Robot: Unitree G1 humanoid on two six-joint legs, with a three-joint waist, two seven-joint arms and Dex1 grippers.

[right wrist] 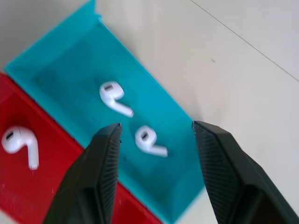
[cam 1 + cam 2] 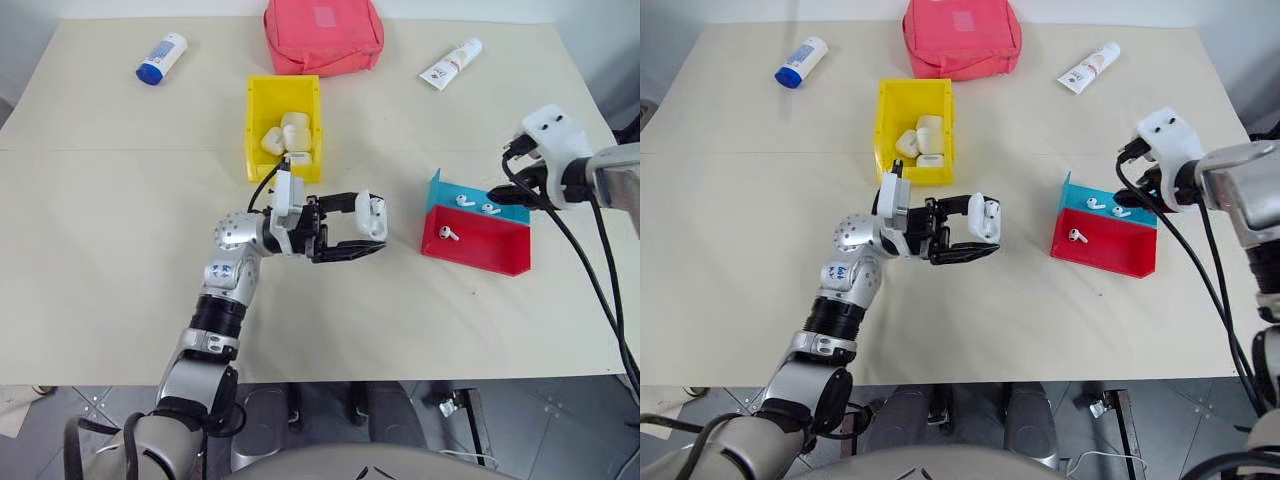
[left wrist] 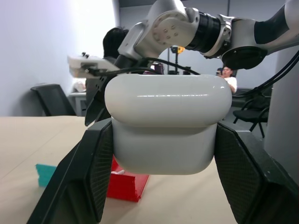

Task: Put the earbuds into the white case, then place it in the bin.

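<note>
Your right gripper (image 1: 156, 135) hung open right over an earbud (image 1: 148, 140) in the teal tray (image 1: 56, 70), stem toward four o'clock, while your left gripper (image 2: 362, 232) squeezed the white case (image 2: 372, 214).

A robotics lab or office workroom — a plain beige table (image 2: 120, 260) stands on a grey tiled floor (image 2: 540, 430), laid out with sorted test items: a yellow bin (image 2: 258, 120), joined red and teal trays (image 2: 478, 245), a pink-red pouch (image 2: 322, 35). Beyond the table, the left wrist view takes in black office chairs (image 3: 52, 99), a desk, bare pale walls and seated people (image 3: 227, 77) in the background — a shared working space.
</note>
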